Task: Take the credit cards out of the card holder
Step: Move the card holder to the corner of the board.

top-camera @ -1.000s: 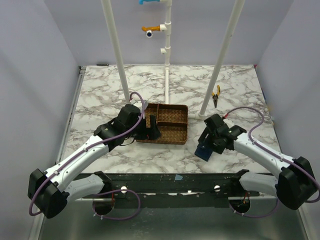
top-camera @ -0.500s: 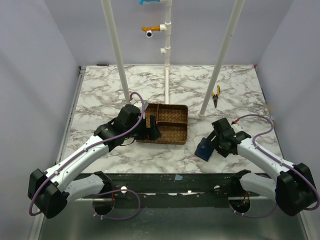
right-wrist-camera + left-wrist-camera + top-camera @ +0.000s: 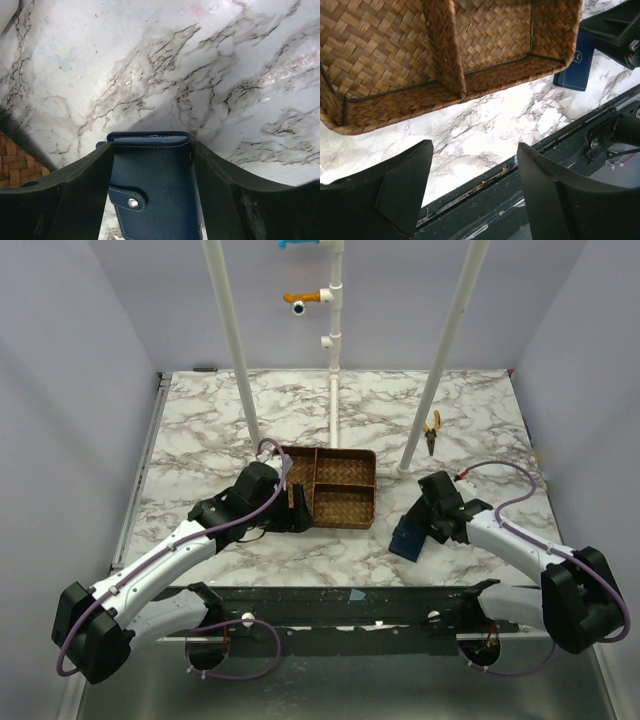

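"Fingers first: how do yours stand?"

"On my right gripper (image 3: 150, 147) the fingers (image 3: 70, 195) stand partway open with the card holder (image 3: 152, 185) between them, one pad against each long side, so I have it gripped. My left gripper (image 3: 474, 150) is spread wide with nothing in it; only bare table (image 3: 485, 120) shows between its fingers (image 3: 402, 195)."

"Where exactly is the holder?"

"Over the marble near the front edge, just off the near right corner of the wicker tray (image 3: 335, 502), apart from it. It is folded shut, its strap snapped on a silver stud (image 3: 132, 202). From above it looks tilted rather than flat; whether its low edge touches the table I cannot tell."

"And the left arm?"

"It hovers at the tray's near left corner, fingers just outside the woven wall. From that wrist I see the navy holder past the tray's far corner, my right gripper beside it."

"Anything else about?"

"A pair of yellow-handled pliers (image 3: 431, 432) lies well behind, near the right white pole (image 3: 443, 370)."
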`<state>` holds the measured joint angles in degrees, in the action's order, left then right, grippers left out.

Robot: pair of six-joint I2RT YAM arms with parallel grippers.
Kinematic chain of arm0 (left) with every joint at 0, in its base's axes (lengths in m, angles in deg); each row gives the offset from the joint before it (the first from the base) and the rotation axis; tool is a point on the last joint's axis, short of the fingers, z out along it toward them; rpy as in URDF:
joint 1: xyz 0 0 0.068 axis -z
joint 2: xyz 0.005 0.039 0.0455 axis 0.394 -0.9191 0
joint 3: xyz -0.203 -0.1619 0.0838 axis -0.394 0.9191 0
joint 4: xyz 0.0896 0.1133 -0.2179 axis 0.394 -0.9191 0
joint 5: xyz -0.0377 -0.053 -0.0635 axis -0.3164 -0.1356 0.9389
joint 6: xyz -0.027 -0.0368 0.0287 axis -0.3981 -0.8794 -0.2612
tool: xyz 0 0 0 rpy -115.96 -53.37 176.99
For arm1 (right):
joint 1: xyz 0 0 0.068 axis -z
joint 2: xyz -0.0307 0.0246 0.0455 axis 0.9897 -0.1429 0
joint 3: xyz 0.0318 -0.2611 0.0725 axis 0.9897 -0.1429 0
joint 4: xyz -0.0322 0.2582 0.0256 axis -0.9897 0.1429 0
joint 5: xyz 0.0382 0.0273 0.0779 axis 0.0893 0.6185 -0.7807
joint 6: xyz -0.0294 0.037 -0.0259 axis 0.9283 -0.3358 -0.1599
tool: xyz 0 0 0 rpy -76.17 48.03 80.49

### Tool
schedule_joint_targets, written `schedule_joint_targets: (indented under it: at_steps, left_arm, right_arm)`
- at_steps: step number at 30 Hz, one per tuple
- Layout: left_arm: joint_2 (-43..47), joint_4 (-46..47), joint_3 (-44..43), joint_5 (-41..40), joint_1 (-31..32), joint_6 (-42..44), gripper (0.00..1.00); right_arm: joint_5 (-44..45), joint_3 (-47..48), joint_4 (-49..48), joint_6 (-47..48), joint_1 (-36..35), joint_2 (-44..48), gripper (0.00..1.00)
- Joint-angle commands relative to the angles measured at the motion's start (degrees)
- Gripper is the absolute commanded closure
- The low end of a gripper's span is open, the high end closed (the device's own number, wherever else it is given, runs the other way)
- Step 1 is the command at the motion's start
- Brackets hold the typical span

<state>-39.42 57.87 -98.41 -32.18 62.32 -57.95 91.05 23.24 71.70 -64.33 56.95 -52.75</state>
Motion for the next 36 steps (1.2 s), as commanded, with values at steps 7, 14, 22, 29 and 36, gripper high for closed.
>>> schedule_joint_targets:
  at_steps: [7, 14, 22, 29, 36]
  left_arm:
    - [1.87, 3.73, 5.54, 2.77, 1.41, -3.72, 0.37]
    - [0.61, 6.35, 8.12, 2.74, 4.56, -5.7, 0.4]
    - [-1.45, 8.36, 8.45, 1.8, 7.62, -6.8, 0.42]
    - [-4.06, 10.77, 9.37, 1.31, 10.2, -7.72, 0.5]
    - [-8.77, 12.25, 8.02, -0.48, 14.19, -8.24, 0.55]
  right_arm:
    - [-3.68, -4.87, 4.0, -4.73, -9.73, 3.93, 0.37]
    - [-5.03, -5.35, 3.99, -9.74, -17.89, 4.03, 0.38]
    - [-3.68, -1.67, 1.63, -12.96, -27.94, -4.36, 0.39]
    - [-5.82, 0.39, -1.95, -13.87, -31.68, -6.88, 0.47]
    - [-6.49, -2.14, -3.67, -16.28, -31.63, -3.79, 0.5]
